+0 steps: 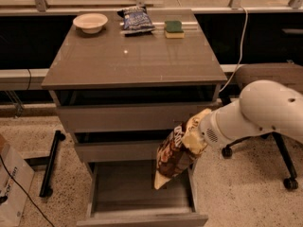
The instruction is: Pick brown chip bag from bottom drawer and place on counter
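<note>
The brown chip bag hangs by its top end from my gripper, which is shut on it in front of the middle drawer, right of centre. The bag is clear of the bottom drawer, which stands pulled open below, its grey tray showing nothing inside. The counter is the glossy grey-brown top of the cabinet, above and left of the gripper. My white arm reaches in from the right.
On the counter's back edge stand a white bowl, a blue chip bag and a green-yellow sponge. An office chair stands right of the cabinet. A cardboard box and a black bar lie on the floor left.
</note>
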Robot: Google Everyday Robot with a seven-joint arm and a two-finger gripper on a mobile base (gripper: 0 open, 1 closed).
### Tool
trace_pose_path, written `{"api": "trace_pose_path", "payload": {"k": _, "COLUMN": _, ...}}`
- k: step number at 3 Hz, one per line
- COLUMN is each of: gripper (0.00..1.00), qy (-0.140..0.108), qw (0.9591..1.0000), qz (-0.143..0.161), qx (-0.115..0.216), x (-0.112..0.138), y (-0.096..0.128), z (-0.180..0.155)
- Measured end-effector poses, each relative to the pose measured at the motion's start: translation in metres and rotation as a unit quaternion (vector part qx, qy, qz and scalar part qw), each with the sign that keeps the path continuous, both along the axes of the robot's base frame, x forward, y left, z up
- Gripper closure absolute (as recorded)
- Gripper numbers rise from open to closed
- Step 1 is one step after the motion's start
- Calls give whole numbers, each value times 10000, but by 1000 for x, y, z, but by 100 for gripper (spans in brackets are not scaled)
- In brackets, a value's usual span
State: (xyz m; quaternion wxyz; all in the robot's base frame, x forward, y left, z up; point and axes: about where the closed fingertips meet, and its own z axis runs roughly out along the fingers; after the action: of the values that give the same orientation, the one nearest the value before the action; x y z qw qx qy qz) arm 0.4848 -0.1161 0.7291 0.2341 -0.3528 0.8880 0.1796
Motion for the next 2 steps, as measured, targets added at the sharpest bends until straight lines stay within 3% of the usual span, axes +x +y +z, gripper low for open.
{"api": "trace_pose_path", "payload": {"k": 1, "gripper": 100, "qy": -913, "qw": 9948, "qz": 346, "qx": -291, "x": 13, "y": -5, "z": 62}}
{"api": "trace_pose_path", "payload": {"k": 2, "gripper": 100, "qy": -2046, "qw": 9743, "qz": 747, "qx": -575, "x": 37, "y": -9, "z": 134}}
